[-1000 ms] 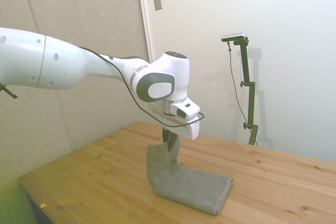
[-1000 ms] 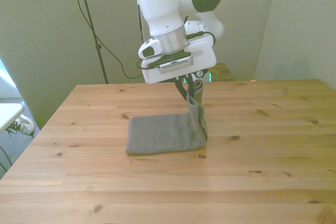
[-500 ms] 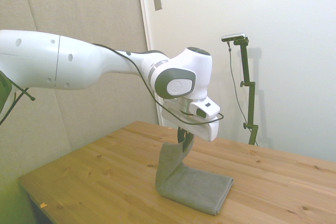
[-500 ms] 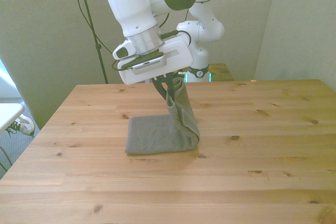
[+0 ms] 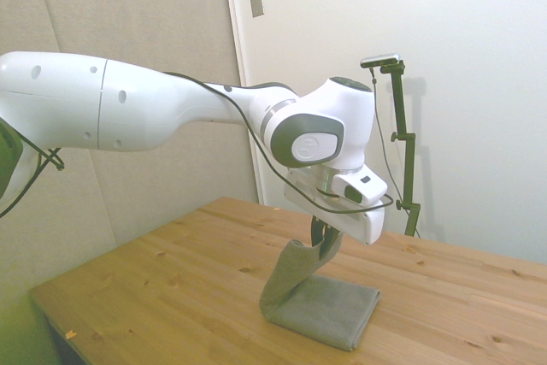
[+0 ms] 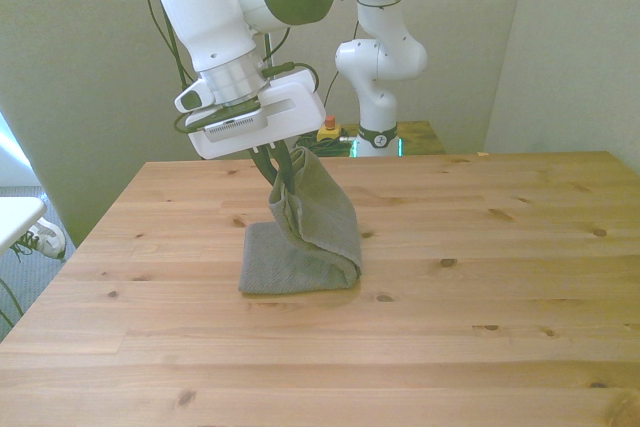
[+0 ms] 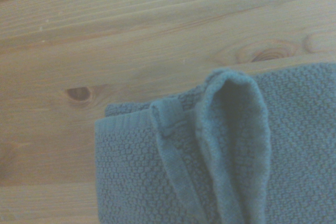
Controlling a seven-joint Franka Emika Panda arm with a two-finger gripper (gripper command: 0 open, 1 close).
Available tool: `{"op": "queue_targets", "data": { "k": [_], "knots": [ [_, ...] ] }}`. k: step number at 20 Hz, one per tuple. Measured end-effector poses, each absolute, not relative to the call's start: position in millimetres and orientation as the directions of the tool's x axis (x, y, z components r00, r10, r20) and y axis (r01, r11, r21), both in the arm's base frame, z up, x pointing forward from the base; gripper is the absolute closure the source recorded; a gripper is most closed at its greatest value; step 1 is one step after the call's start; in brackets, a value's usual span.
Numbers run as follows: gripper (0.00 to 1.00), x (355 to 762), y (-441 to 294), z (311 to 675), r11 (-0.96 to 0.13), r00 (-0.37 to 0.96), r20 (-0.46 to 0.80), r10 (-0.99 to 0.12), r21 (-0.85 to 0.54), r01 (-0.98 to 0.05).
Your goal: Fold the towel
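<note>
Towel [image 6: 310,237] plain gray terry, one edge lifted and arched over flat half; hand [image 6: 278,184] pinching that edge.

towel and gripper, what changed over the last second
The gripper, shut on one end of the towel, carried that end toward the front view's left, over the part lying on the table. The raised flap, upright a second ago, now leans and drapes over the lower layer. The grip held throughout, and the lower layer kept its place.
</note>
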State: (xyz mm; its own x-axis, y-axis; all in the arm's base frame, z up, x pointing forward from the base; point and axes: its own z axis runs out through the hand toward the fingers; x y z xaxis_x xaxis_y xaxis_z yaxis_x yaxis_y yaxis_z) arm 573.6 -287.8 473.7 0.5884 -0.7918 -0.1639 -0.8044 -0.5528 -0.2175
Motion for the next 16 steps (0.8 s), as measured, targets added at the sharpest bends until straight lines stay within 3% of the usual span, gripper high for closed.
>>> {"op": "queue_targets", "data": {
  "k": [13, 16],
  "knots": [
    [0.0, 574, -293, 482, -0.551, 0.585, -0.146, -0.797, -0.219, -0.805],
    [0.0, 565, -279, 495, -0.526, 0.54, -0.081, -0.838, -0.145, -0.838]
  ]
}}
